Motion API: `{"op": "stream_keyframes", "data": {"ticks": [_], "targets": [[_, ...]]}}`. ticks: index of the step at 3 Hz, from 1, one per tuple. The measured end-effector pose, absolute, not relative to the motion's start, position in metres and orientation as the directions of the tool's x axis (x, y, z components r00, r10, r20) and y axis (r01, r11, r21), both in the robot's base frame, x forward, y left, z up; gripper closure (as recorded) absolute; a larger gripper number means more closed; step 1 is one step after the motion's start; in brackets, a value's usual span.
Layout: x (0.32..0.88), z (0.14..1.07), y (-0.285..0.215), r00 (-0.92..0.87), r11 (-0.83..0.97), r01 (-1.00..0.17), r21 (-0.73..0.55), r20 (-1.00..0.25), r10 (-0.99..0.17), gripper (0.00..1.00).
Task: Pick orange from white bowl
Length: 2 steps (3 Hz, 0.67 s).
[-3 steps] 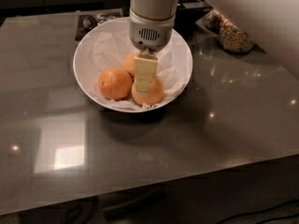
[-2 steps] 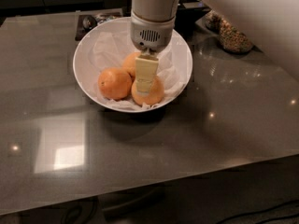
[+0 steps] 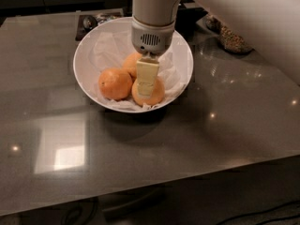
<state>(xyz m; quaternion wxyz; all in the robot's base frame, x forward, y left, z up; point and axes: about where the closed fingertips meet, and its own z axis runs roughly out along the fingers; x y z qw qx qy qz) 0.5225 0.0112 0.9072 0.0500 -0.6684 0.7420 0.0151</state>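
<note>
Orange (image 3: 149, 101) lies in the bowl (image 3: 83, 50), near and right among the fruit, with the gripper (image 3: 147, 86) down on top of it. Whether the gripper grasps it or only rests over it, I cannot tell.

Against the earlier frames the arm and the gripper have moved slightly down: the bench (image 3: 187, 149), the bowl and the fruit all stand as they did.

One grey, glossy bench fills the scene. One white arm comes in from the far right and ends in one gripper pointing straight down over the bowl. One white bowl stands on the far middle of the bench, lined with crumpled paper (image 3: 108, 48). It holds three fruits, touching one another: the orange, a deeper one (image 3: 115, 83) to its left, and a third (image 3: 131, 62) on the far side.

The gripper's pale lower end covers the middle and top of the orange, so only its sides and near edge show. The third fruit is mostly hidden behind the gripper and the other two. A jar (image 3: 232, 40) at the far right is half cut off by the arm. Small dark things (image 3: 93, 20) beyond the bowl's left rim are too dim to name.
</note>
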Motion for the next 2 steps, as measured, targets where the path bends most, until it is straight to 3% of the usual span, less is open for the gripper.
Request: {"op": "stream_keyframes", "data": {"ticks": [2], "targets": [[0.5275,0.8922,0.0108,-0.113,0.116,-0.993,-0.036,-0.064,-0.992,0.36]]}}
